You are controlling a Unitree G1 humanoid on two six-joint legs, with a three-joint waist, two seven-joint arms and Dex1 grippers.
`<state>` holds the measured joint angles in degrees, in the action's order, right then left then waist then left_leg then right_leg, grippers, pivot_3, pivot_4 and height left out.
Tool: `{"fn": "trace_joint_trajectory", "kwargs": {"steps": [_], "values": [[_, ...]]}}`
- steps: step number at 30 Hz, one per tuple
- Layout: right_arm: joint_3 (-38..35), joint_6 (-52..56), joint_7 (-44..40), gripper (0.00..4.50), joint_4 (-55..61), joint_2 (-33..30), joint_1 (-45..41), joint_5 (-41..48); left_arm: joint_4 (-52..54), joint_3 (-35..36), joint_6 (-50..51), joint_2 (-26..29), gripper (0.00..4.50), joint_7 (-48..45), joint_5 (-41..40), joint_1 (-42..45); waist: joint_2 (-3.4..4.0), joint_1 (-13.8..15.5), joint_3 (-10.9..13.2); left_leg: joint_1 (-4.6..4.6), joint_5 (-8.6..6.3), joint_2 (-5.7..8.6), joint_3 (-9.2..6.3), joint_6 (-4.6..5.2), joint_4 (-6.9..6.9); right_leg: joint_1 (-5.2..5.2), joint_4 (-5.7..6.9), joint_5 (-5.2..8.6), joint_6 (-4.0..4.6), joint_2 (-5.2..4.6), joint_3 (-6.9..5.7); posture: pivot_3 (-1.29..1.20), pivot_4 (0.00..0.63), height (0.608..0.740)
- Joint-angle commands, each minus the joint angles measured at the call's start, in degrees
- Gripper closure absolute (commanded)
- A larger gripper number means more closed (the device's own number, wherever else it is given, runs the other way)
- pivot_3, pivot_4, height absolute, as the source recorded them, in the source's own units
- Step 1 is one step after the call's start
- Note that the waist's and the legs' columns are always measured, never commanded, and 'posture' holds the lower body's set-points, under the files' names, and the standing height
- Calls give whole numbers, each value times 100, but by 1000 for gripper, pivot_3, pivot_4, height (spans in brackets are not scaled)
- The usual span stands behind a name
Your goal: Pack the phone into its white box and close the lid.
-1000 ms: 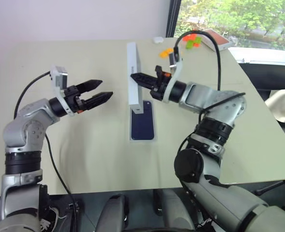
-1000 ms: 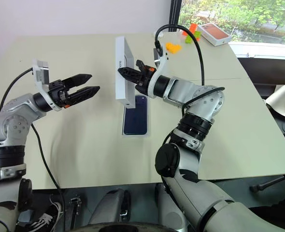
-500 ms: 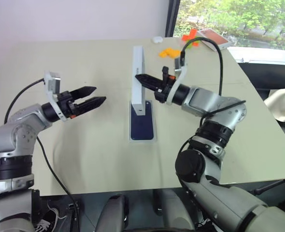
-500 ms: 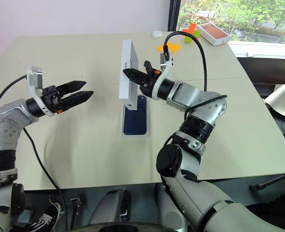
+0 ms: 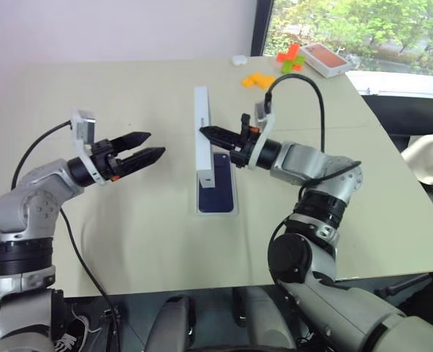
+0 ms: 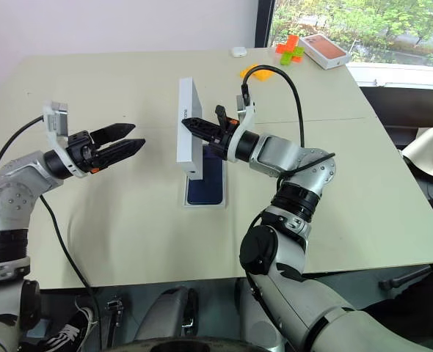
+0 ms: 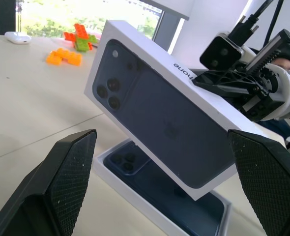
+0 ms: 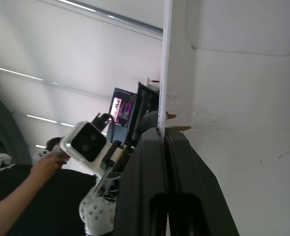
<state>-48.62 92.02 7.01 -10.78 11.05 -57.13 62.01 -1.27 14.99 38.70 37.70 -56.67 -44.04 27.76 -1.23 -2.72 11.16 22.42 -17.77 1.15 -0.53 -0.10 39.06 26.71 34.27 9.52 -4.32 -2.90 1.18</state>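
The lid stands on edge in the air over the far end of the white box, its printed phone picture facing my left gripper. My right gripper is shut on the lid's side wall, with the lid's plain white inside toward that wrist. In the white box on the table lies the phone, dark blue, camera bump toward the far end. Left of the lid and apart from it, my left gripper hangs open with nothing between its fingers.
An orange-topped white box, coloured blocks and a small white case sit at the table's far right. A person's hand shows beyond my left arm. Bare tabletop surrounds the white box.
My right gripper has sunk a little and rolled, bringing the lid lower over the box. The left gripper has stayed open and nearly still.
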Motion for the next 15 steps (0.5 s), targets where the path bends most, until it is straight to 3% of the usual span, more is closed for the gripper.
{"fn": "trace_joint_trajectory", "kwargs": {"steps": [1,10,15], "values": [[18,-99,210,4470,-46,1135,541,527,193,158,-10,87,0,-14,-91,-26,0,4,0,0,0,0,0,0,0,0,0,0,0,0,0,0,150,740],[508,-528,798,4470,-399,1156,854,1527,218,169,-84,125,0,42,-48,-110,0,-3,0,-1,0,-1,1,0,1,0,0,0,0,2,0,0,150,740],[1148,-842,810,4470,-332,1026,1123,1974,240,133,-36,103,0,88,-73,-129,0,-1,0,-1,0,-1,1,0,1,-1,0,0,0,2,0,0,150,740]]}}
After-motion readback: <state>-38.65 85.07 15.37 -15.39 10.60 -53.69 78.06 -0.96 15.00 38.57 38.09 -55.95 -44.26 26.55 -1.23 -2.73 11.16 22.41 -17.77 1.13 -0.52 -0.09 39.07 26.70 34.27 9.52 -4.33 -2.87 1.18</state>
